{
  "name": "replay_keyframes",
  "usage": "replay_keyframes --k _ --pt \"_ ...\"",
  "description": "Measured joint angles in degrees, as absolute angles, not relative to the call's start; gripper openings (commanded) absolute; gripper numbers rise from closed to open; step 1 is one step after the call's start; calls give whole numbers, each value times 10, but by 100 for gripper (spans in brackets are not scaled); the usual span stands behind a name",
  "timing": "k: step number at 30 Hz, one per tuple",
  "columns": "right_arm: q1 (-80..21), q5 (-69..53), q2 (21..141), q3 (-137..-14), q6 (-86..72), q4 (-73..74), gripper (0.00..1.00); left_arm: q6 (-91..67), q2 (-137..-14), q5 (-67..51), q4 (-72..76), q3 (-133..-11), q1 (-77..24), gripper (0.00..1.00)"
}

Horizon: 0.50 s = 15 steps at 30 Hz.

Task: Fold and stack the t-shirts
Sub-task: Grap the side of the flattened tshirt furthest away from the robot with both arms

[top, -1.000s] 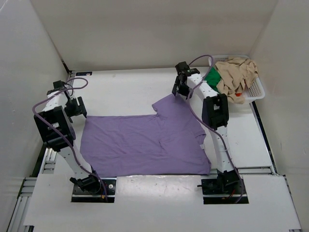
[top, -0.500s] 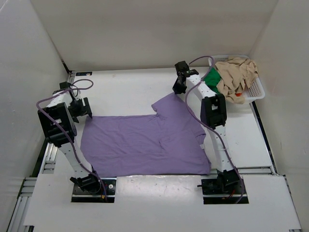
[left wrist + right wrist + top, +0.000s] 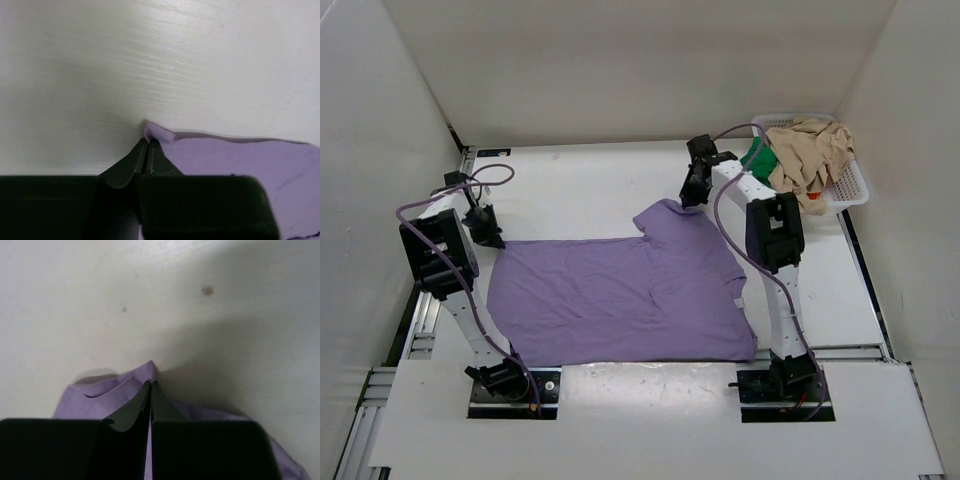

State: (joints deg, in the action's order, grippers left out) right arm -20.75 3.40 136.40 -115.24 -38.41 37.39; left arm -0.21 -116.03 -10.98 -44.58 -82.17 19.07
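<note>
Purple shirt [image 3: 620, 295] — gripped at two points on its far edge.
The shirt lies spread flat on the table [image 3: 580, 180] between the arms. The left gripper [image 3: 148, 141] is clamped on its far-left corner. The right gripper [image 3: 151, 384] is clamped on a raised tip of cloth at the far-right sleeve. Further back, at far right, the basket [image 3: 855, 188] holds the tan shirt [image 3: 810, 150], green shirt [image 3: 758, 156] and a sliver of orange-red shirt [image 3: 817, 196] — heaped together.

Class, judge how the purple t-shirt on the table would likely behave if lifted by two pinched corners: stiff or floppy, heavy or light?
Probably floppy: the purple t-shirt lies flat, and it puckers where the right arm's fingers pinch it, so it should sag between grips. Likely light too: it looks like thin cloth.
</note>
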Motion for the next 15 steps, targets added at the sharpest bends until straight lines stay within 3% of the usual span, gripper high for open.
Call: replay_keyframes --k 4,10,11,15 --pt "-208 12 1303 -1086 -365 370 0 -1 -1159 -113 -444 -820 190 10" --pt "-211 -13 1118 -926 -342 349 0 -1 -1127 -97 -441 -791 189 10" --pt "-213 -17 1028 -863 -340 357 0 -1 -1084 -92 -448 -776 189 10" --pt "-215 -8 898 -711 -340 310 0 -1 -975 -51 -429 -702 163 10"
